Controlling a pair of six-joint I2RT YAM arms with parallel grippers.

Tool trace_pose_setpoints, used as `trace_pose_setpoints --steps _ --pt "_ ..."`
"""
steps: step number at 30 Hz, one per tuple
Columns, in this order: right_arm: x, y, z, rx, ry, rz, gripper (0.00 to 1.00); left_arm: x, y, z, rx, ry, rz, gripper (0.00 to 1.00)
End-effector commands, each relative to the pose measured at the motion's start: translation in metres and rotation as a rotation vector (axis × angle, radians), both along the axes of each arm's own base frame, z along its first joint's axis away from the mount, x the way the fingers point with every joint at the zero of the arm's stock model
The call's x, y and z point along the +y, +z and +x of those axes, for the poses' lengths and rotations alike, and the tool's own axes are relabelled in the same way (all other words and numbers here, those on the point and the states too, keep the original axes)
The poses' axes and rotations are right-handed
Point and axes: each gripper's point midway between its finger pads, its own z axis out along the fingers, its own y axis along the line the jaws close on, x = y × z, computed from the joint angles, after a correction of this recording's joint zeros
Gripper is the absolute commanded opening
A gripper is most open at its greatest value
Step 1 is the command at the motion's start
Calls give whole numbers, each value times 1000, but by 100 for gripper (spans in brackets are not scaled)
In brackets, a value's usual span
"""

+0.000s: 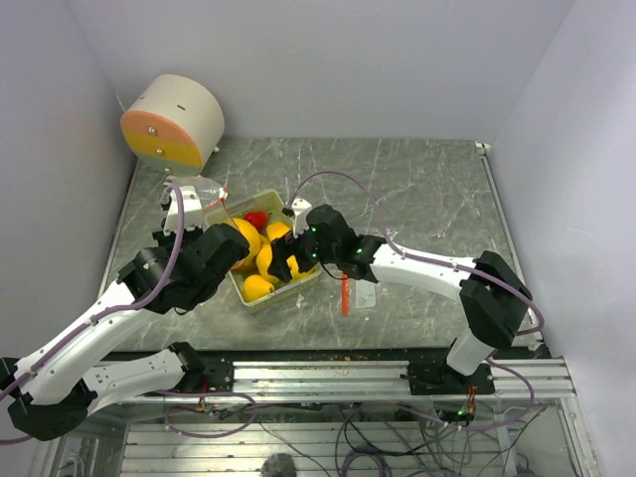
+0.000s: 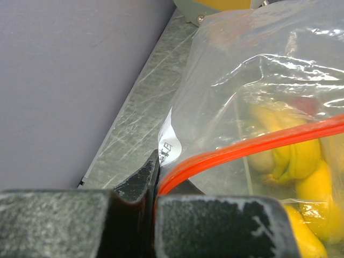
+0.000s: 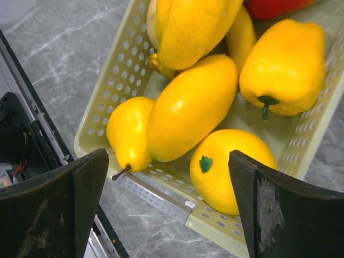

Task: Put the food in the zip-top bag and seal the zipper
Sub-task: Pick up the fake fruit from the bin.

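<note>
The food lies heaped in the tray; none seems to be in the bag yet. The pieces look glossy, hard and rounded, so probably light but slippery. The mango on top is best pinched across its narrow middle. The right gripper hovers just above the tray's near end, jaws wide and empty. The bag, thin and floppy, is held up by the left gripper. Its zipper looks the stiffest part to hold, and the left gripper has its jaws clamped on the zipper's corner.
</note>
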Motion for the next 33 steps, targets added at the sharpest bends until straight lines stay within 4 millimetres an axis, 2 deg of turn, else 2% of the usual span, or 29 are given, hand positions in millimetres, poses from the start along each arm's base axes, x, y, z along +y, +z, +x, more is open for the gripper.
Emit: trace_pose_setpoints --steps 1,9,13,22,25,29,31,33 --pt "13 0 -10 37 24 -14 93 3 8 2 -37 11 -4 7" --pt "24 -23 -48 185 132 -58 89 5 7 -2 -37 14 -19 7" --pt "29 -36 -45 206 126 -88 87 6 5 -3 -35 9 -26 7" --pt "45 -59 -48 281 173 -127 74 5 7 -2 -48 2 -37 7" --pt "49 -64 -49 298 188 -132 61 4 6 -2 -43 -1 -32 7" --pt "50 -70 -53 324 204 -141 19 5 6 -2 -43 2 -32 7" --pt "48 -68 -53 324 193 -142 2 5 7 -2 -45 2 -32 7" --pt "47 -60 -51 308 183 -132 0 5 7 -2 -48 1 -35 7"
